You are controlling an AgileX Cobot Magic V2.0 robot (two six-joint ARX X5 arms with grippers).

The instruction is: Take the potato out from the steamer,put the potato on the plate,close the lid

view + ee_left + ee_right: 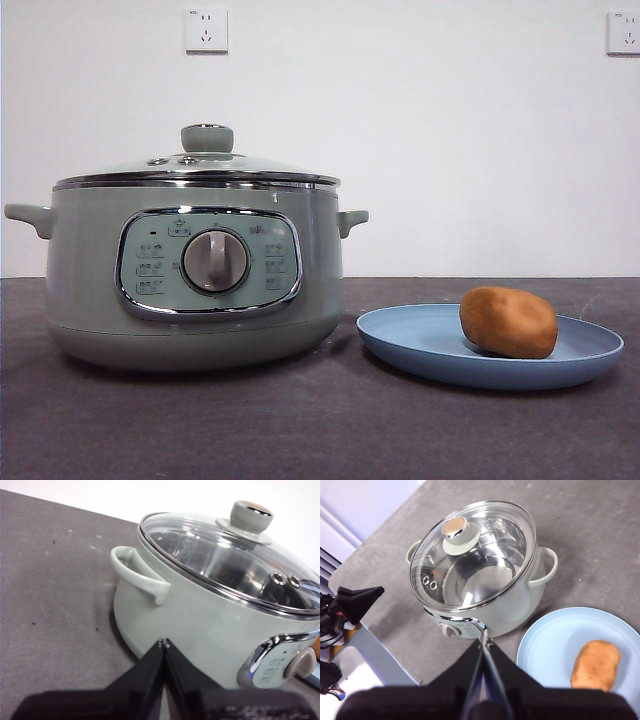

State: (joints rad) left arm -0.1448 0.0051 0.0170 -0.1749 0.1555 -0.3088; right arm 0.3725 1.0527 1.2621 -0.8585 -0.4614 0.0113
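We find the lid (205,165) seated on the steamer (190,275), the potato (508,322) resting on the plate (420,345) to its right. The left gripper (163,642) and right gripper (485,641) are both pressed together, empty.

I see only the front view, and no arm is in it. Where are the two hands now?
Observer: Both wait off the work. The left hand, shut and empty, sits low beside the steamer.
Operator: And the right one?
Observer: The right hand is shut too, high above the steamer's control panel.
Operator: Is anything left inside the pot?
Observer: Through the lid, the right wrist view shows only a bare metal bottom; the potato lies on the plate.
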